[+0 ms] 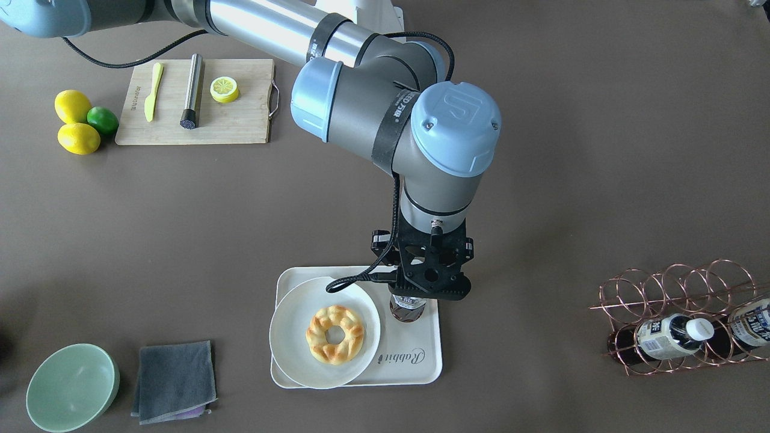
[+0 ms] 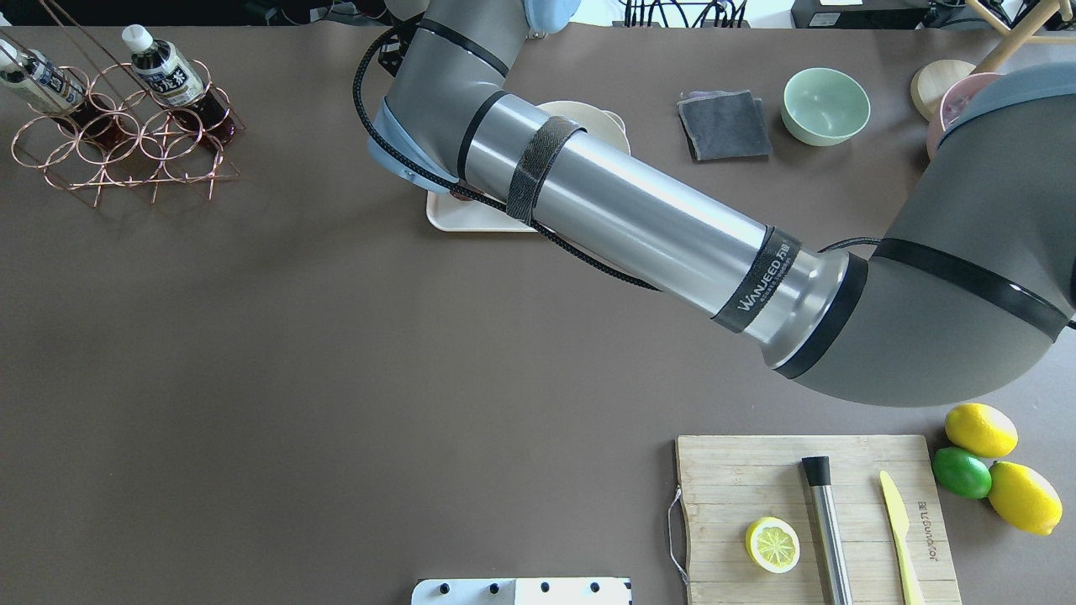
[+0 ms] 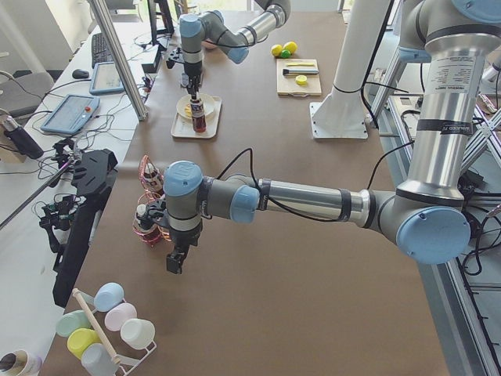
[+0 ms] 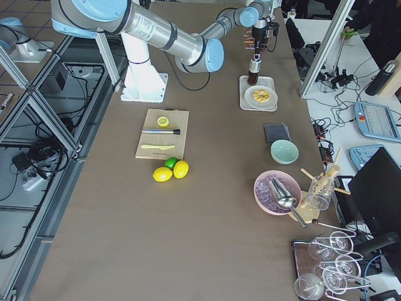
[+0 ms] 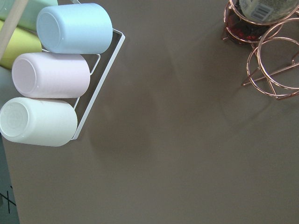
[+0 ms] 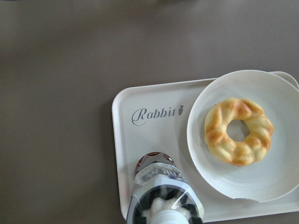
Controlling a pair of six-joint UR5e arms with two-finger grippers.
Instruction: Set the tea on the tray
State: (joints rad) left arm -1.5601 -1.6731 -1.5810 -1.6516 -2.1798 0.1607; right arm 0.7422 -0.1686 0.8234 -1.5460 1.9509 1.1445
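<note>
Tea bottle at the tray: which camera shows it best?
Right wrist view: the tea bottle is close up, upright over the tray, beside the plate. The front view shows only its base, the side views show it tiny, and overhead the arm hides it.

tray | plate fills one side | tea upright beside it | bare strip by script

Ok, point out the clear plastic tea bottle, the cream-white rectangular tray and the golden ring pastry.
clear plastic tea bottle [image 6: 161,178]: right wrist view, label.
cream-white rectangular tray [image 6: 124,140]: right wrist view, bare floor.
golden ring pastry [image 6: 216,133]: right wrist view, left side.
</note>
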